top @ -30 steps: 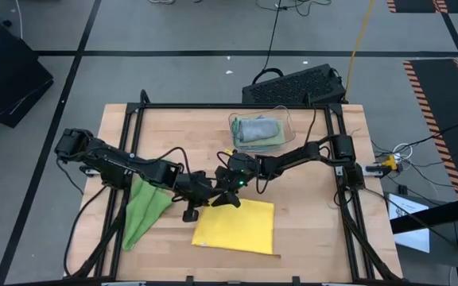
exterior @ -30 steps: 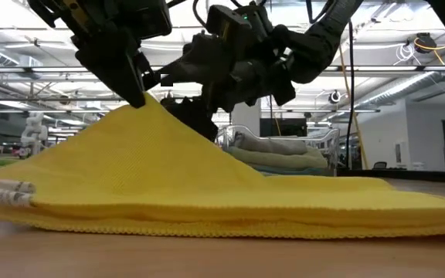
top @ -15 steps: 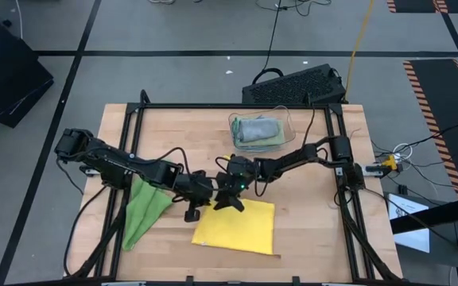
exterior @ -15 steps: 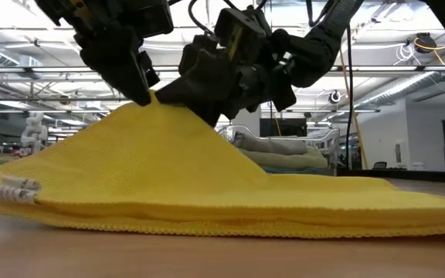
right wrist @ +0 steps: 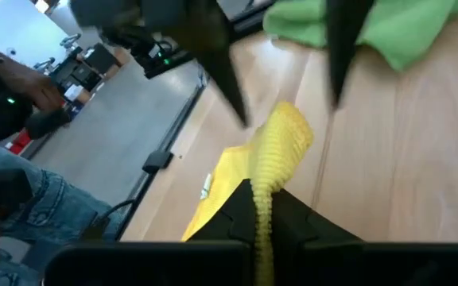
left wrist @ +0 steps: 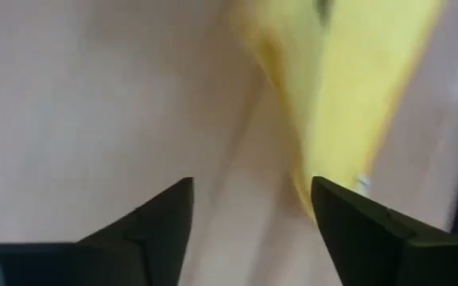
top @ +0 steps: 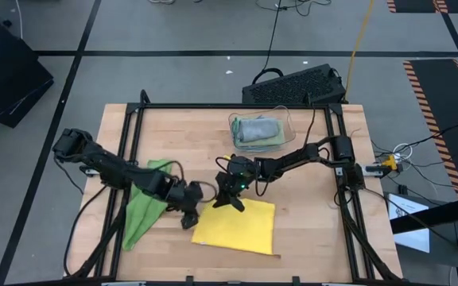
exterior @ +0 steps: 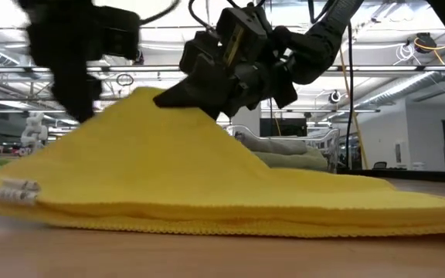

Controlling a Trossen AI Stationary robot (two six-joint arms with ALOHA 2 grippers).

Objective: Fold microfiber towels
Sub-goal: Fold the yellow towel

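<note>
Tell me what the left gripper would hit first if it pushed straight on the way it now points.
Probably the yellow towel: the open left gripper points at its raised part, with bare table to one side. Depth is unclear. The right gripper pinches that towel.

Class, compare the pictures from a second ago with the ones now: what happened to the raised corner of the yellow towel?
A handover: the left claw let go of the yellow towel, opened and drew back leftward, while the right claw shut on the raised corner. Unchanged: the towel's peak stays lifted, the bright green towel and clear bin lie where they were.
</note>
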